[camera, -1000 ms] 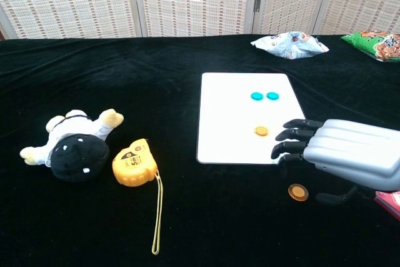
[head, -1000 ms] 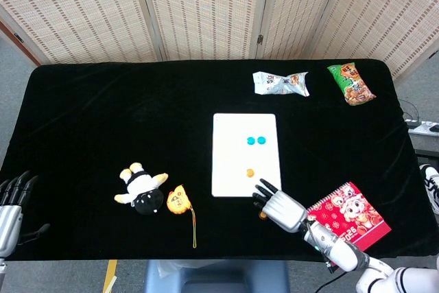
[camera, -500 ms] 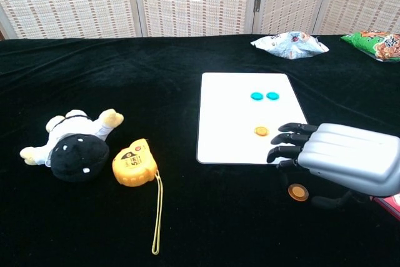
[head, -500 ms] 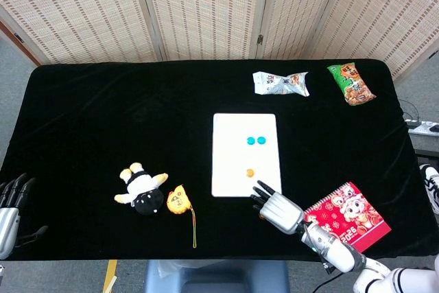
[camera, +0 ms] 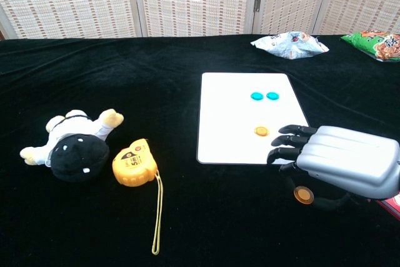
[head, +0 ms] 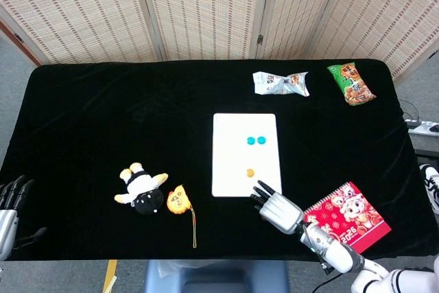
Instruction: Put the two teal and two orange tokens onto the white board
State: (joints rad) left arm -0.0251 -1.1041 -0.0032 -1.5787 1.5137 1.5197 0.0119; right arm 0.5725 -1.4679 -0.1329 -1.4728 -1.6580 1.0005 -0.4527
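Note:
The white board lies mid-table. Two teal tokens sit side by side on its right half, and one orange token lies nearer its front edge. My right hand is down at the table, tilted, just past the board's front right corner. Under it, the second orange token sits tilted between the thumb and a finger, off the board; the head view hides it. At the table's front left edge my left hand rests with fingers apart and nothing in it.
A plush toy and a yellow tape measure lie left of the board. A red notebook sits beside my right arm. Two snack bags, white and green, lie at the back right.
My right hand drew back and down over the loose orange token, and thumb and finger closed around it, tipping it up. My left hand barely moved at the frame edge.

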